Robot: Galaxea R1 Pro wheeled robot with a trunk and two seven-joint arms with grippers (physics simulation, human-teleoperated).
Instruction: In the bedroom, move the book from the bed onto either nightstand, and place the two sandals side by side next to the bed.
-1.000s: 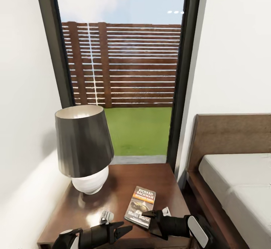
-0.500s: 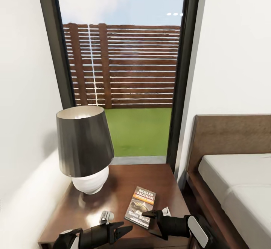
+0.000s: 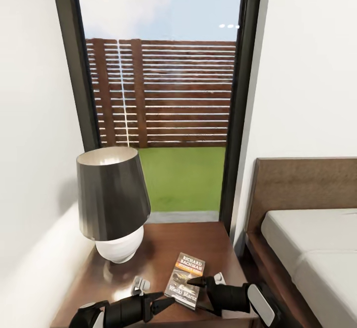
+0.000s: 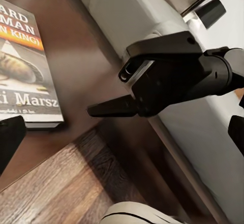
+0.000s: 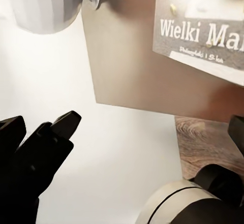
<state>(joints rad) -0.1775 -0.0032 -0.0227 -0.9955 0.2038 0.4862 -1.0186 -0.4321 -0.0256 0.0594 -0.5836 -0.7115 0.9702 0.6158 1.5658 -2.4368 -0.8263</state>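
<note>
The thin black paperback book (image 3: 185,280) with white author lettering and an orange band lies flat, cover up, on the dark-brown wooden nightstand (image 3: 208,241), near its front edge. Behind it to the left stands a lamp with a dark grey shade and a white ribbed base (image 3: 113,204). The bed (image 3: 307,233) — dark wooden frame, pale mattress — sits just beside the nightstand on the right.

The right gripper (image 3: 194,291) hangs at the book's near right corner with its black fingers spread, one above the cover and one lower, holding nothing. Whether a fingertip touches the book I cannot tell. The left gripper (image 3: 166,300) hovers just in front of the tabletop's front edge, fingers also parted and empty. In the left wrist view the book (image 4: 25,66) rests on the wood with the right gripper (image 4: 109,109) beside it.

The book part of the task looks done; the blue sandals remain to be dealt with. As for handling, the book is probably light, thin and a little flexible, with a smooth cover that may slide on the polished wood. If it needs shifting, pinching across the near edge, close to the spine — the stiffer side — seems the surest hold.
</note>
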